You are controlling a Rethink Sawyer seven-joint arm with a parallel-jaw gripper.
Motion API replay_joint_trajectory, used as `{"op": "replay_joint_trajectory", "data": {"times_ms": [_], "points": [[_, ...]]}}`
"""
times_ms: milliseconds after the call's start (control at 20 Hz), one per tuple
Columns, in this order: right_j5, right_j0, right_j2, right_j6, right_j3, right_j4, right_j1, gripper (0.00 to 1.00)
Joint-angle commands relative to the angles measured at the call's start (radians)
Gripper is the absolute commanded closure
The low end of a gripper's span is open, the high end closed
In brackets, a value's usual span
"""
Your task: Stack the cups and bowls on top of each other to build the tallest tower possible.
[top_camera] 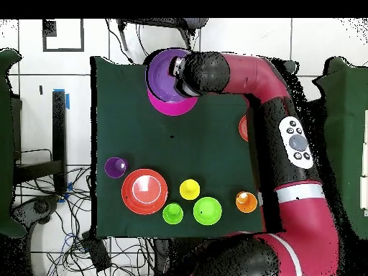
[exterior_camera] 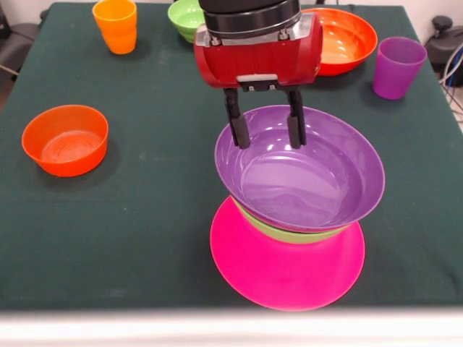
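The claw (exterior_camera: 265, 134) stood open at the purple bowl's (exterior_camera: 311, 184) far rim, with the bowl tilted directly above the green bowl (exterior_camera: 289, 233) on the pink bowl (exterior_camera: 289, 275).

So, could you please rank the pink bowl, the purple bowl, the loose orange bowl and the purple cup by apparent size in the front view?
1. Pink bowl and purple bowl: similar, unsure.
2. Orange bowl.
3. Purple cup, though farther from the camera.

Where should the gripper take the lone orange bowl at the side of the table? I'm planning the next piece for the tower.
By its rim, coming straight down from above. The orange bowl stands upright and open with nothing close beside it, so one finger can likely go inside the thin wall and one outside.
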Motion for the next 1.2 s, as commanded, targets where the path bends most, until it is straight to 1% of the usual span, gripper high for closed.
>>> {"op": "replay_joint_trajectory", "data": {"times_ms": [50,1200], "points": [[-0.047,0.041,-0.078,0.108,0.097,0.002,0.036,0.0],[-0.12,0.081,-0.127,0.11,0.096,0.014,0.065,0.0]]}}
